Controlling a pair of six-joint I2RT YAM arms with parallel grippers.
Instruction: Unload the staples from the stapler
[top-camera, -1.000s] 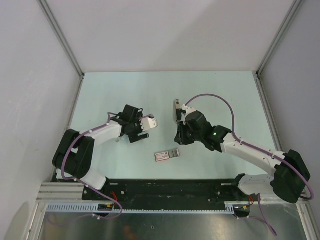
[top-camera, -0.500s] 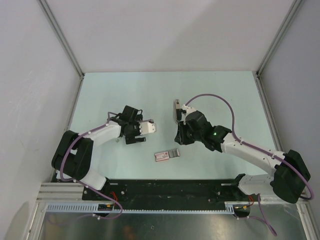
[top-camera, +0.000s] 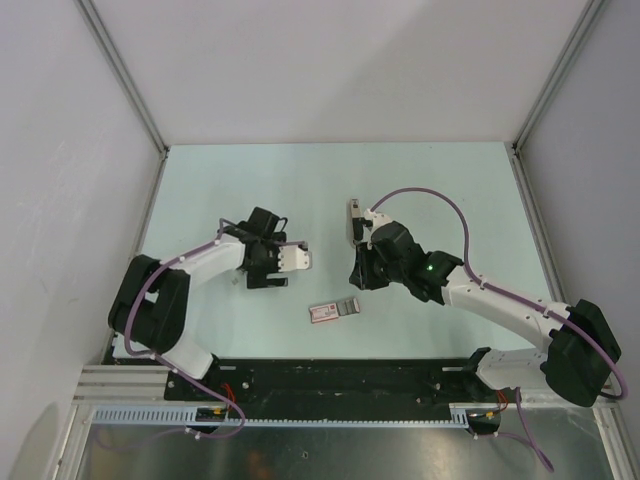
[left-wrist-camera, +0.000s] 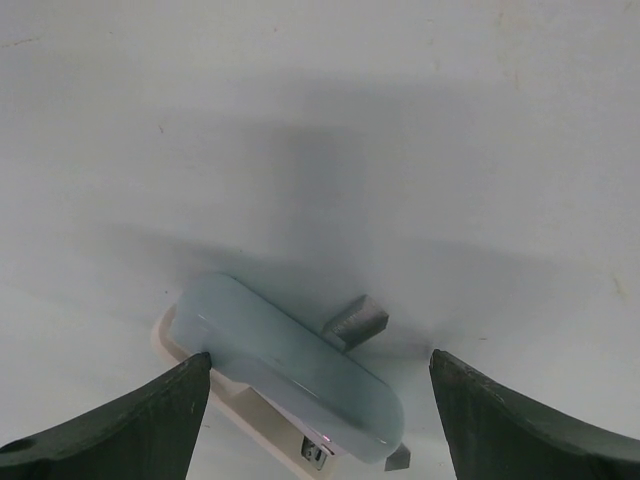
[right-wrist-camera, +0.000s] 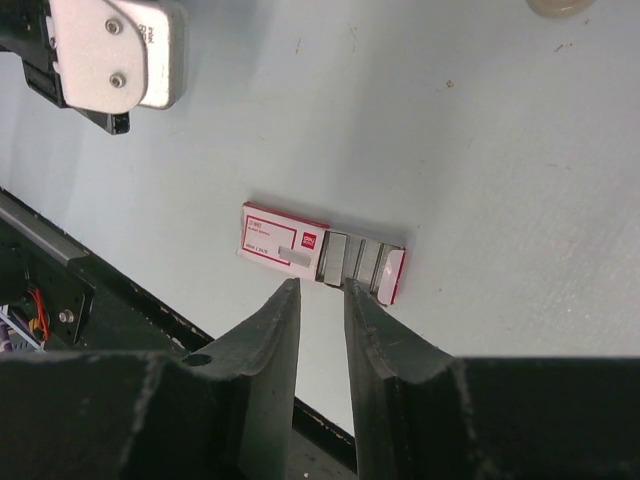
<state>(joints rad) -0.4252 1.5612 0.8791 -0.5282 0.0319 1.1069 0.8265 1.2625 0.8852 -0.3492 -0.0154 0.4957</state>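
As it lies on the table, the pale blue-and-white stapler is flanked by the wide-apart left gripper. The right gripper is held narrowly apart and empty, with the red-and-white box well apart.

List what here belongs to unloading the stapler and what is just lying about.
Part of the job:
- pale blue stapler
- left fingers, spread wide on either side of it

Lying about:
- red-and-white box with a grey end, apart from the stapler
- small grey block beside the stapler; unclear what it is
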